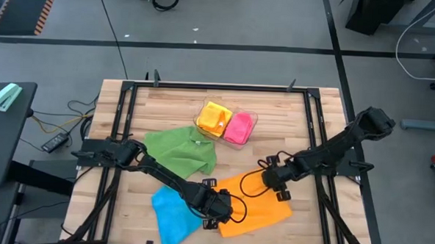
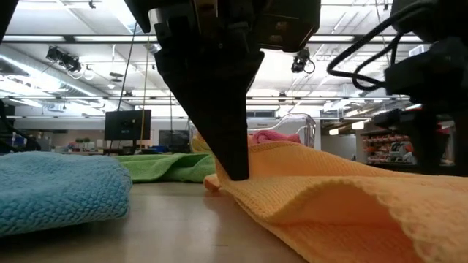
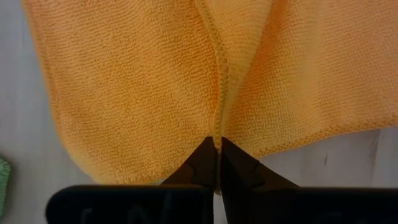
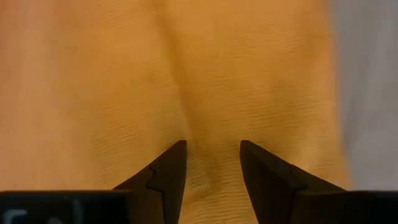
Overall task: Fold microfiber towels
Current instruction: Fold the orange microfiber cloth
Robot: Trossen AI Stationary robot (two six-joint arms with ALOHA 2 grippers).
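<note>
Grey workshop floor surrounds a pale wooden table [image 1: 159, 116] set in a black frame, filling the middle of the high view.

Both dark arms reach in from the frame's left and right edges toward the lower centre. Under them lies the orange towel [image 1: 261, 208], spread at the lower centre-right of the table, its surface creased into a raised fold. The green towel [image 1: 179, 150] sits crumpled at centre-left, and the blue towel [image 1: 173, 216] lies at the lower left, just beside the orange one. Near the upper centre, a clear plastic tray [image 1: 252, 118] holds the yellow towel [image 1: 215, 119] and the pink towel [image 1: 238, 128] side by side.

The left gripper [image 1: 214, 223] is at the orange towel's lower-left edge; in its wrist view the fingers [image 3: 239, 171] are pressed together, pinching the stitched hem of the cloth. The right gripper [image 4: 211, 158] stands over the upper middle of the same towel, its fingers [image 4: 171, 165] narrowly parted with orange cloth between and below them, gripping nothing.
</note>
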